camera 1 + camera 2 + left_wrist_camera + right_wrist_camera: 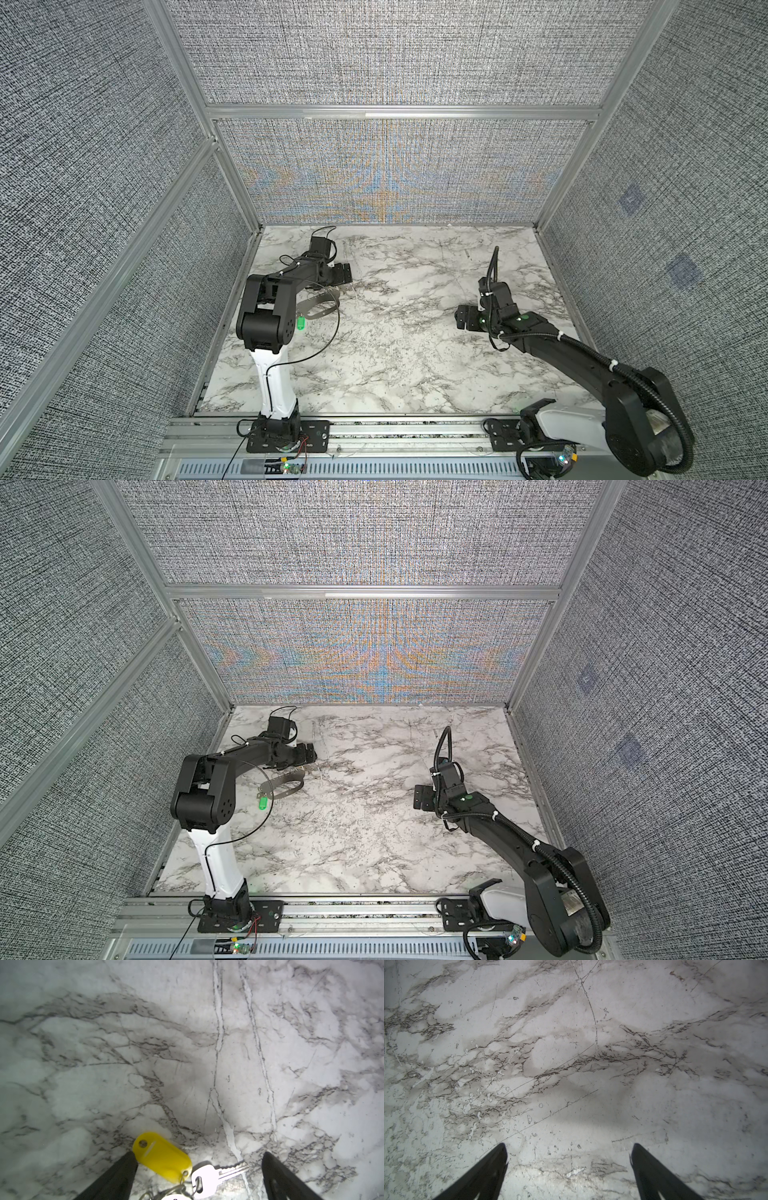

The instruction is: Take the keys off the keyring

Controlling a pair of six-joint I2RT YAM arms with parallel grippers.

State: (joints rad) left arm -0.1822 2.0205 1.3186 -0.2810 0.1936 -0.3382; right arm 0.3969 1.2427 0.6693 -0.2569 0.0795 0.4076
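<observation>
Both spread wide, gripping nothing: left pincer [198,1154] and right pincer [569,1145]! Between the left one's fingers lie a yellow oblong plastic tag [162,1155] and a pale metal key [207,1176] on the white marbled desk [395,353]. Further out, a thin grey oval keyring [306,308] lies beside the left arm [266,299], green plastic tag [300,323] at its near end.

glossy plastic yellow tag [164,1155], bright metal key [205,1177], scuffed marble-patterned tabletop [207,1043].
</observation>
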